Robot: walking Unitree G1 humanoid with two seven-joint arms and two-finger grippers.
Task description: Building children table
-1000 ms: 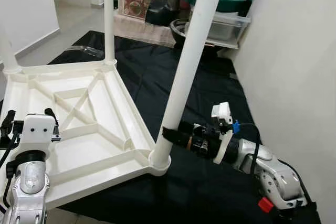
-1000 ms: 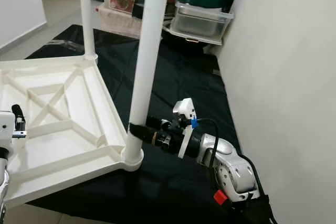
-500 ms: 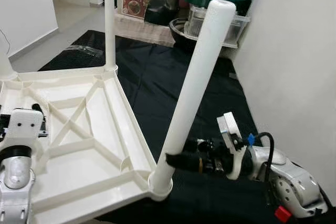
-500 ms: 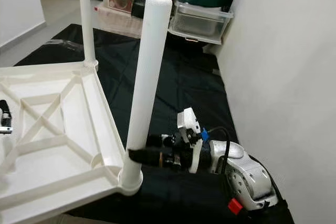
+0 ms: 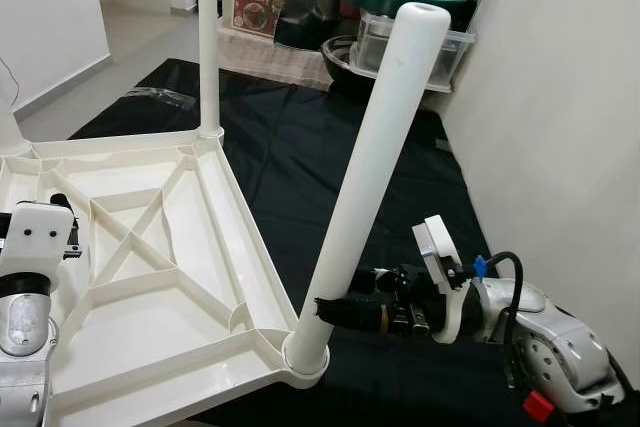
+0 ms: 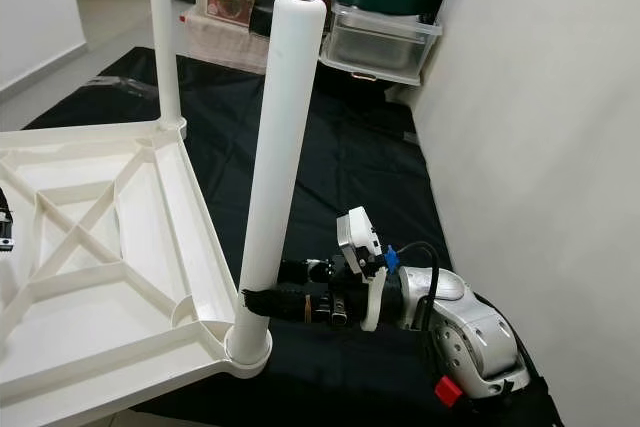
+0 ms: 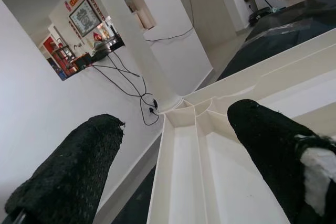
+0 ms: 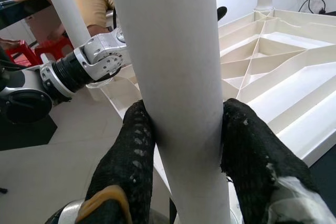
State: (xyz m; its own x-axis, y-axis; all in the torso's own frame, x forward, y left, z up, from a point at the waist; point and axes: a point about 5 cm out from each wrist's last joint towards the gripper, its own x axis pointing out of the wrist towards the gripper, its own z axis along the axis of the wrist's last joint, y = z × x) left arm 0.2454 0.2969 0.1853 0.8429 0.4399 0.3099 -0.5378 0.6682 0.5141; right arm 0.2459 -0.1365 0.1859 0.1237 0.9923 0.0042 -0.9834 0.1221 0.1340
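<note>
A: The white leg (image 5: 372, 157) is being held steady in its corner socket; the upturned tabletop (image 5: 150, 247) is lying on the black mat (image 5: 300, 147).

B: Eye views: the leg's base is being clamped by the right gripper (image 6: 262, 302).

A: Left wrist view: left gripper (image 7: 173, 156) is being held wide apart, empty, over the tabletop ribs.

B: Right wrist view: black fingers (image 8: 131, 150) are being pressed on both sides of the leg.

wall (image 5: 560, 97) close on rt, storage boxes (image 5: 420, 42) behind leg (image 5: 375, 162)
</note>
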